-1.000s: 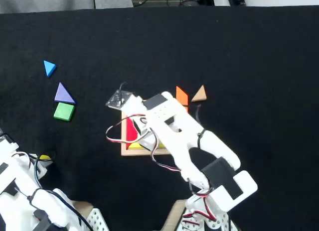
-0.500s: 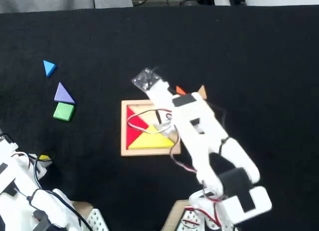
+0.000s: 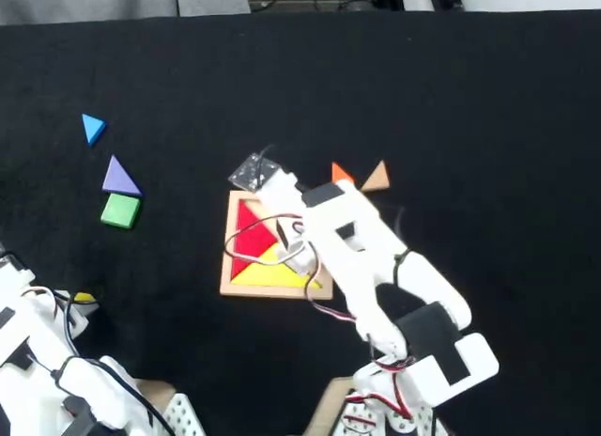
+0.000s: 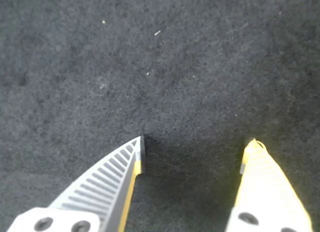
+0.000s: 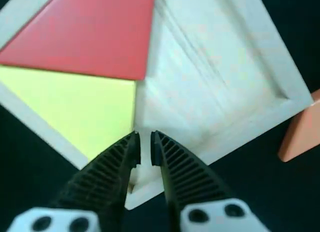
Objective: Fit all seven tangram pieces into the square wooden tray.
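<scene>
Left gripper (image 4: 195,147): fingers apart, nothing between them, over bare black bench (image 4: 150,52) at the near left corner. Right gripper (image 5: 145,139): fingers nearly together with only a thin slit, nothing held, tips low over the square wooden tray (image 5: 280,67) by its rim; can't tell if they touch the wood. The tray sits mid-bench with the right arm (image 3: 376,267) lying across its right side. In the tray: yellow triangle (image 3: 268,274) along the near rim, red triangle (image 3: 254,239) just beyond it, the two edge to edge; the rest of the tray floor is bare wood. Just past the tray's far right corner is the orange piece (image 3: 342,173), with the tan triangle (image 3: 377,178) just beside it. Well off to the left: green square (image 3: 120,211), purple triangle (image 3: 119,177) just behind it, blue triangle (image 3: 92,128) farthest out, on its own.
</scene>
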### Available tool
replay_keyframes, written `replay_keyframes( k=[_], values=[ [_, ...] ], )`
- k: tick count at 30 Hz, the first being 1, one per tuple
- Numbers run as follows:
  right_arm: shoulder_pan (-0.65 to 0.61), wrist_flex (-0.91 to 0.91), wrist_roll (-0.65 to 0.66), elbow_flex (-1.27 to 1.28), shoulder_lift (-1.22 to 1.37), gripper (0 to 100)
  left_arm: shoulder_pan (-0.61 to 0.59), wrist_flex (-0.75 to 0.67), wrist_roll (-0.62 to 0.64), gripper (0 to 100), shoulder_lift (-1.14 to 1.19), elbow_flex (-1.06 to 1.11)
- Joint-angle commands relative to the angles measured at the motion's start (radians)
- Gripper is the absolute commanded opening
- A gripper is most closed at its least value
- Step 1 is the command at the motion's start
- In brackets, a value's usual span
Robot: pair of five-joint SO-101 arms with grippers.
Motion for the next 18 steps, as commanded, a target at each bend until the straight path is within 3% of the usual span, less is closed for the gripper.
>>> replay_keyframes(
  k=[1,9,18],
  values=[
    [0.043,0.015,-0.008,-0.056,-0.048,5.6,0.016,-0.008,-0.008,32,-0.011,0.002],
    [0.023,-0.16,-0.133,-0.067,-0.062,5.6,0.016,-0.008,-0.008,32,-0.011,0.002],
    [-0.003,-0.135,-0.133,-0.228,0.165,5.6,0.016,-0.008,-0.008,32,-0.011,0.002]
  ],
)
